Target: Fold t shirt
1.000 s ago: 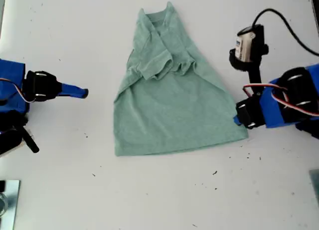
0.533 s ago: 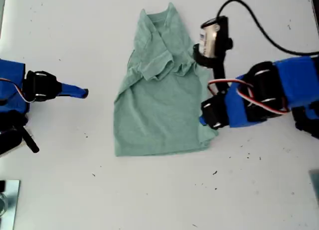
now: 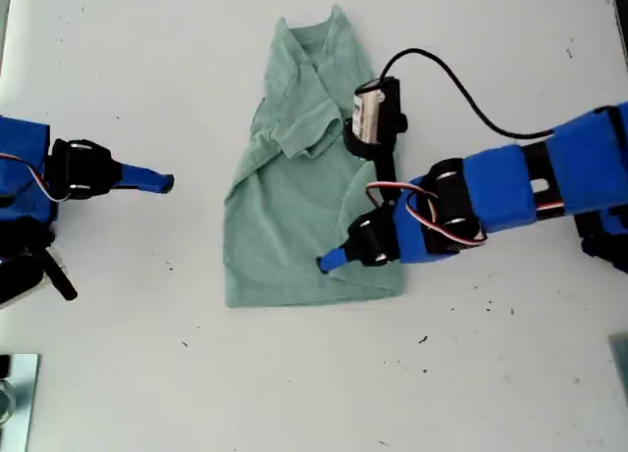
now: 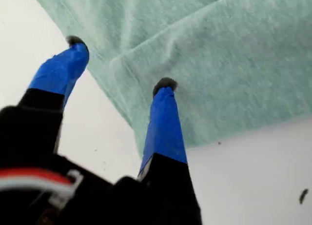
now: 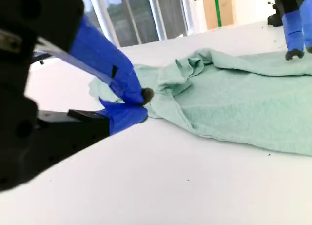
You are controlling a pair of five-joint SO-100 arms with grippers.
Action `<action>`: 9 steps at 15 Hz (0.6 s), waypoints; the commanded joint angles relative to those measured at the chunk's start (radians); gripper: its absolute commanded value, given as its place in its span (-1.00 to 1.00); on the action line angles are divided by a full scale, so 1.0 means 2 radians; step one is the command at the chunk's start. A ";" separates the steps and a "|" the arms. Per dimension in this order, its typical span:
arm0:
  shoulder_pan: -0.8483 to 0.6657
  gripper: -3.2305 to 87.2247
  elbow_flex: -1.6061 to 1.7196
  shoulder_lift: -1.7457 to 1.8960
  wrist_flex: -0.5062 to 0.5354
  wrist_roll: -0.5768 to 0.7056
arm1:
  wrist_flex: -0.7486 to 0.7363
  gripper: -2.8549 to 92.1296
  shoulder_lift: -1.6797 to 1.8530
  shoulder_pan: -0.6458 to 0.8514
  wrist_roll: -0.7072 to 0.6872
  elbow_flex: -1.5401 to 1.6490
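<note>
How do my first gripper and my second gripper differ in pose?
My first gripper has its jaws apart over the t shirt; my second gripper has them shut, beside the cloth. The first reaches from the exterior view's right, the second from its left. Both are blue-tipped.

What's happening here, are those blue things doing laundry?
Two robot arms are folding a small green t shirt lying on a white table. My first gripper reaches in from the exterior view's right and sits low over the shirt's lower part, jaws apart, where that side of the shirt is doubled over toward the middle. My second gripper waits off the cloth on the exterior view's left, jaws shut on nothing. The fold is only partly done.
</note>
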 commanded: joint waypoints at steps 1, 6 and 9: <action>0.008 -0.93 0.007 0.004 -0.005 0.005 | 0.113 -0.34 0.087 -0.008 -0.015 -0.083; 0.007 -0.93 0.007 0.006 -0.004 0.005 | 0.189 -0.89 0.401 0.090 -0.092 0.212; 0.008 -0.93 0.007 0.006 -0.004 0.002 | 0.077 -0.89 0.571 0.120 -0.108 0.498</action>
